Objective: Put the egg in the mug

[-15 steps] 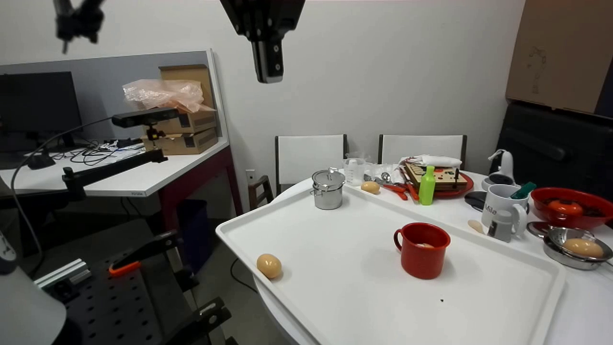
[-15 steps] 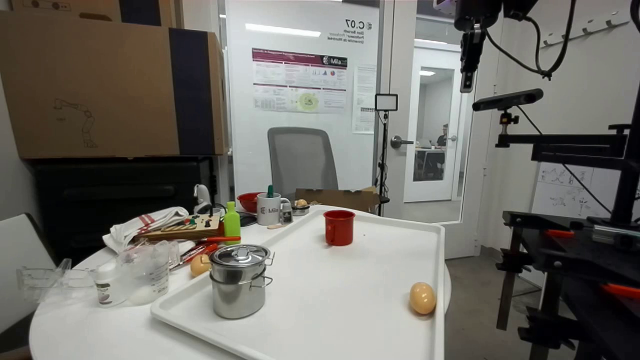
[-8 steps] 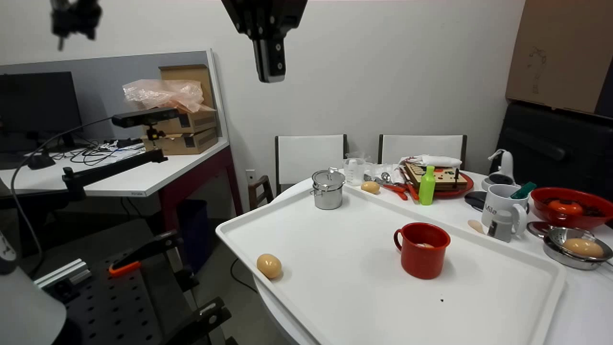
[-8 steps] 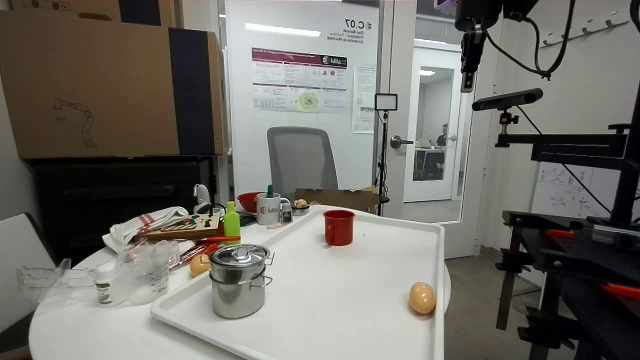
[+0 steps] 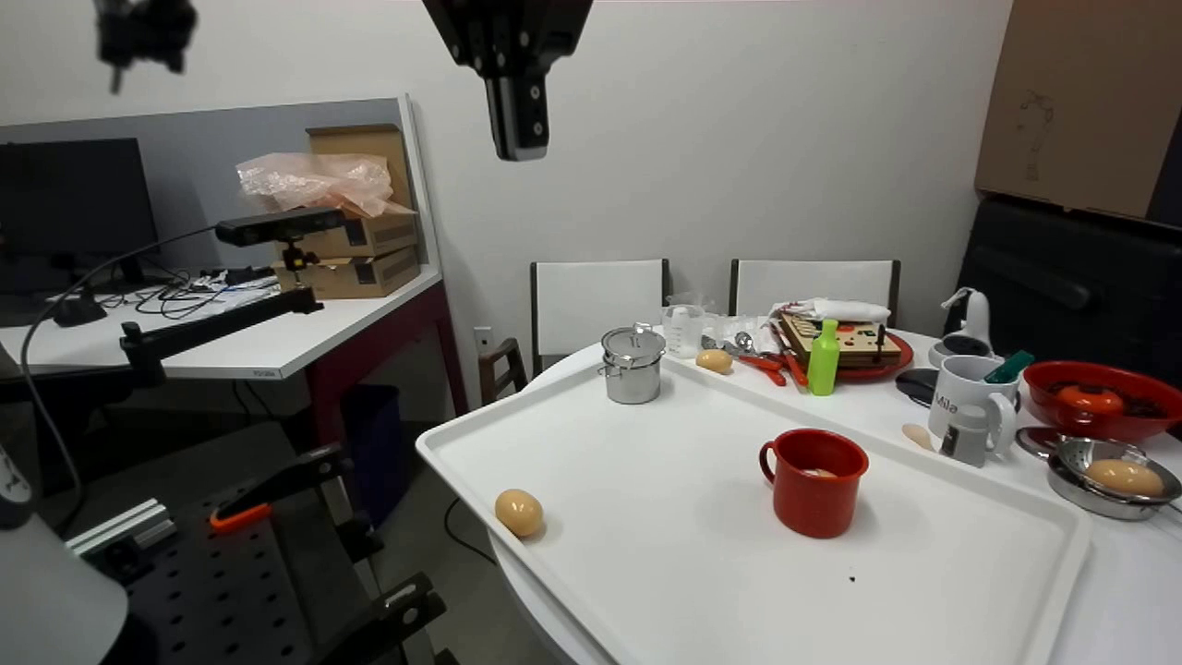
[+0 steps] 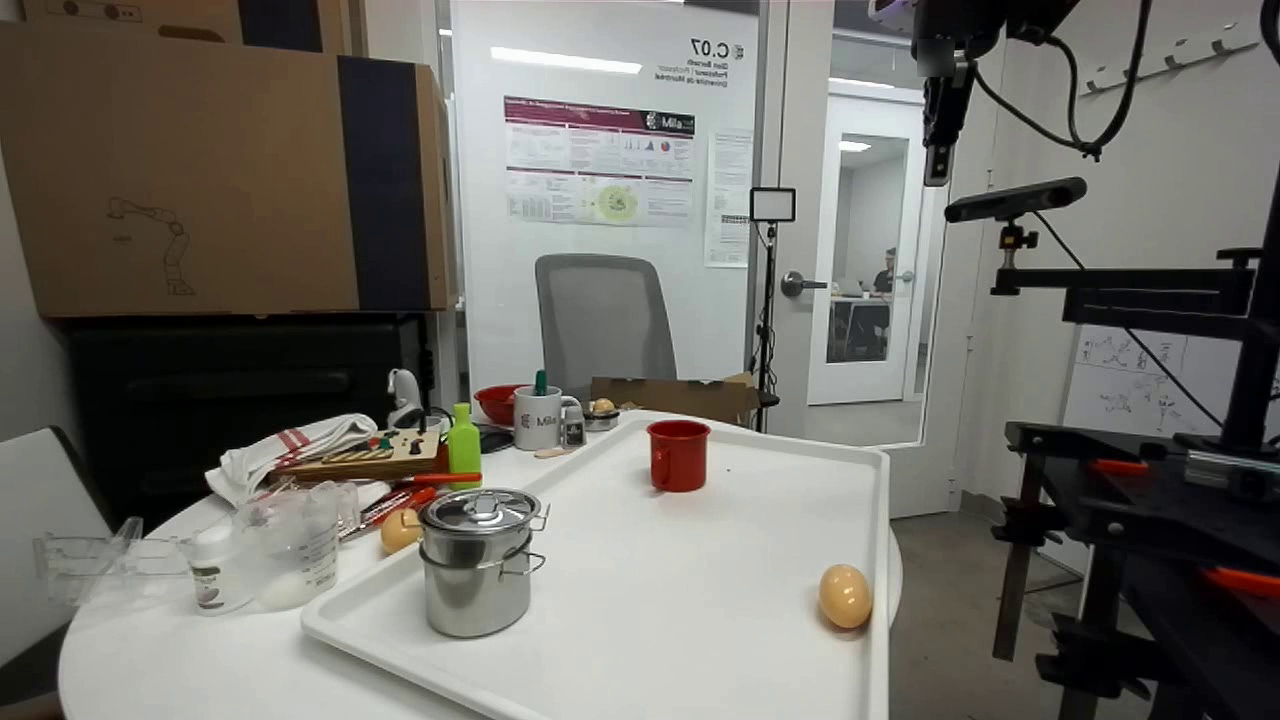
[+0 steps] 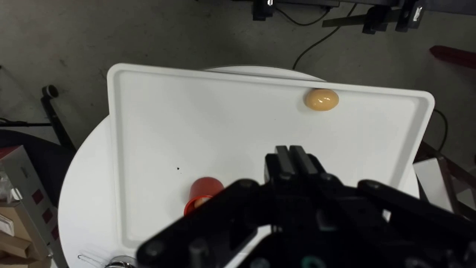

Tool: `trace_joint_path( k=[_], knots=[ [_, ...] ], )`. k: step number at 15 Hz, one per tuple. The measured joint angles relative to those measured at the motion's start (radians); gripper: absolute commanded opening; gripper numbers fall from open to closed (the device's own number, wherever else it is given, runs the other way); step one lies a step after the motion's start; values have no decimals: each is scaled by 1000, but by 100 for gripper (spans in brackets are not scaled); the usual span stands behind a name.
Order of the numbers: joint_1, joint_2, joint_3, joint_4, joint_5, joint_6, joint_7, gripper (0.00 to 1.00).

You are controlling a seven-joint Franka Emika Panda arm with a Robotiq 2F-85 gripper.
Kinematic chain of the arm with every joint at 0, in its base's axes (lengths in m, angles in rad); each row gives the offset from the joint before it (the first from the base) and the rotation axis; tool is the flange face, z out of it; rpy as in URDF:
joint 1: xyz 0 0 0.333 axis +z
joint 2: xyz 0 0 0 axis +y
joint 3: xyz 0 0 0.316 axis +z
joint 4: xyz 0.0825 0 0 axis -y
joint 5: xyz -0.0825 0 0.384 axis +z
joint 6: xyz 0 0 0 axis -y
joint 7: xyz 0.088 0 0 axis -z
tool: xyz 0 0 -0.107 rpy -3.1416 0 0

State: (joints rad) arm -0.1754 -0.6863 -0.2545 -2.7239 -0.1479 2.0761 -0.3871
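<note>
In an exterior view, tan egg [image 5: 519,513] left, red mug [image 5: 816,497] right. Clenched, empty gripper [image 7: 289,149] hangs high. Pickup looks pending: spread, then descend.

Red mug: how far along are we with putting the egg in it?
Done, it seems: a tan egg-like object shows inside the red mug. In hand: nothing; the gripper hangs high, shut and empty. Left: if the egg by the rim of the tray is the one meant, lifting it and placing it in the mug.
</note>
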Motion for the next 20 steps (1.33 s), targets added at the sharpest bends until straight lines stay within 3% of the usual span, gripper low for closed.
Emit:
trace_joint_path(
  k=[20],
  knots=[
    [14, 1, 12, 0, -10, -6, -7, 8]
  ],
)
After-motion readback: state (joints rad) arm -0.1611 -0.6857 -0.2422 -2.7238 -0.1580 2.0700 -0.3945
